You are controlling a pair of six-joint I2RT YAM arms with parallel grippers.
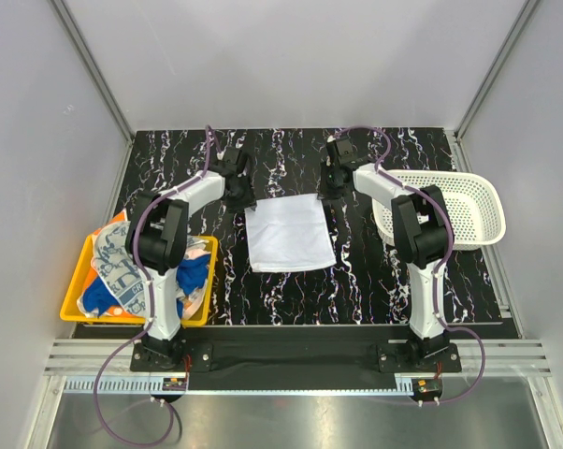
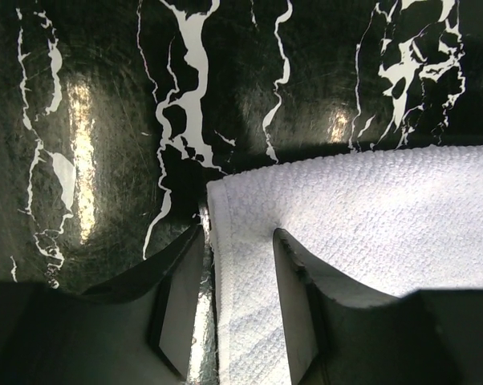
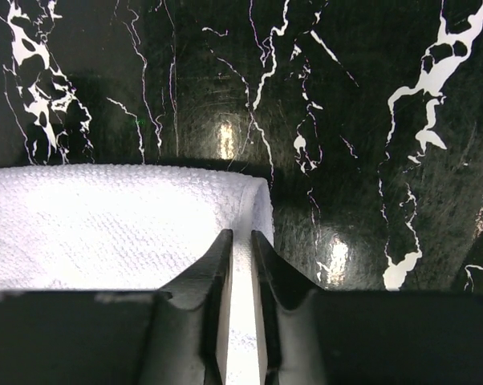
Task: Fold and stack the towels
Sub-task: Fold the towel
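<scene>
1. Far left: the yellow bin (image 1: 69, 304) sits at the edge of the surface (image 1: 375, 281), heaped with unfolded towels (image 1: 122, 271). Orange-and-white pattern and blue are showing. My reading: most of the task lies ahead.
2. The left claw (image 2: 238, 233) is at the far-left corner of the white towel (image 1: 288, 234). Its jaws stand well apart and straddle the towel's side edge, one finger over bare surface and the other over the cloth. It has hold of nothing.
3. The white towel lies flat mid-surface between the two arms, slightly skewed. I cannot tell whether it is a single layer or doubled.
4. The right claw (image 3: 241, 234) is at the far-right corner. Its jaws are drawn narrow with a strip of the cloth's edge between them, so it looks pinched.
5. Risk: the two grips are uneven.
   - A lift with only the right corner held would drag the towel askew and bunch it.
   - If the left claw shuts too near the edge, it may catch only a sliver, which could slip out mid-fold.
6. Far right: the white basket (image 1: 478, 201) sits just beside the right arm. A wide swing could nudge it.
</scene>
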